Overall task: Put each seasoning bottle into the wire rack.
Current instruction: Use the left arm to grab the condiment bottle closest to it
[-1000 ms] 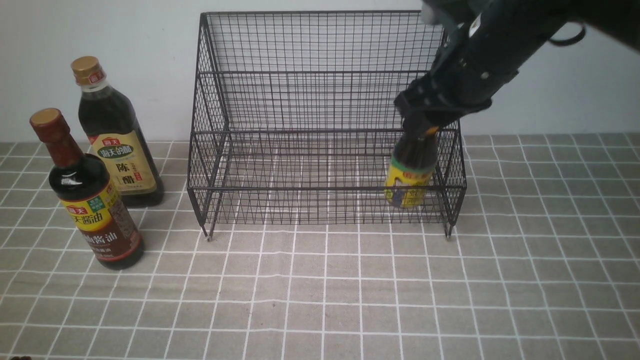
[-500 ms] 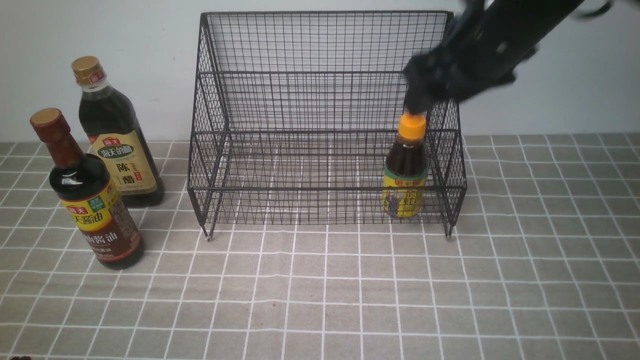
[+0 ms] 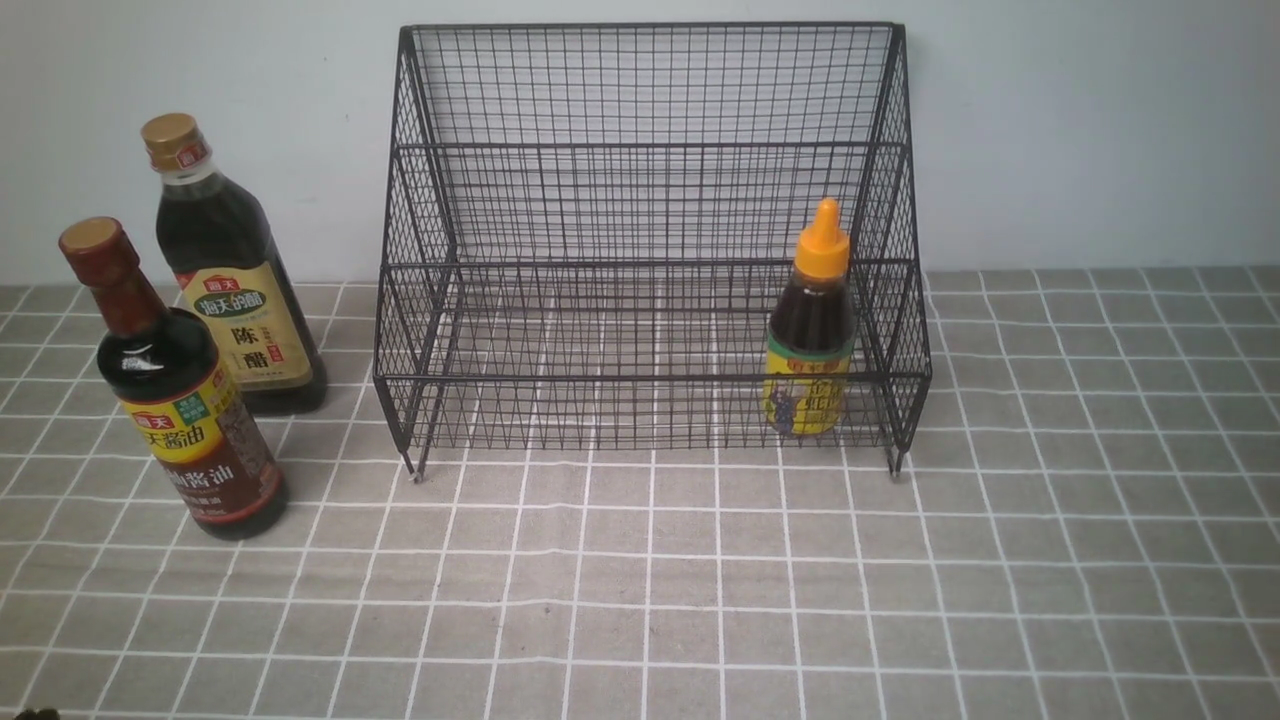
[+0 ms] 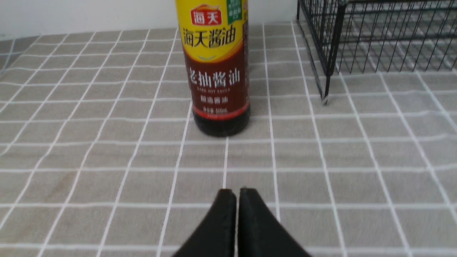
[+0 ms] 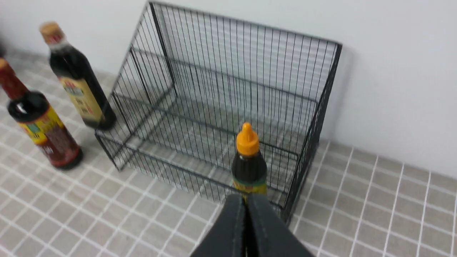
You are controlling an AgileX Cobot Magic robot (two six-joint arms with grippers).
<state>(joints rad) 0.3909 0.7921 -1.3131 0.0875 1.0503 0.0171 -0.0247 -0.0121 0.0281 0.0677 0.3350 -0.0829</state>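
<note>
Found left gripper (image 4: 237,194) and right gripper (image 5: 245,201) pressed shut, empty. Nearest, on grey checked cloth (image 3: 700,580): tall red-brown-necked dark bottle (image 3: 185,400), upright. In black wire-mesh two-tier rack (image 3: 650,378), lower tier, right end: short orange-capped bottle (image 3: 810,350). Farthest, left of rack, outside: tall gold-capped bottle (image 3: 235,300).

Plain pale wall (image 3: 1100,130), grey white-gridded surface (image 3: 700,600), seemingly a tablecloth, even light

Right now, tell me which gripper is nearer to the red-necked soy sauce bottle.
Left. The left gripper, shut, points straight at the soy sauce bottle across a short stretch of table. The right gripper, shut, is well back from and above the orange-capped bottle at the wire rack's opposite end.
</note>
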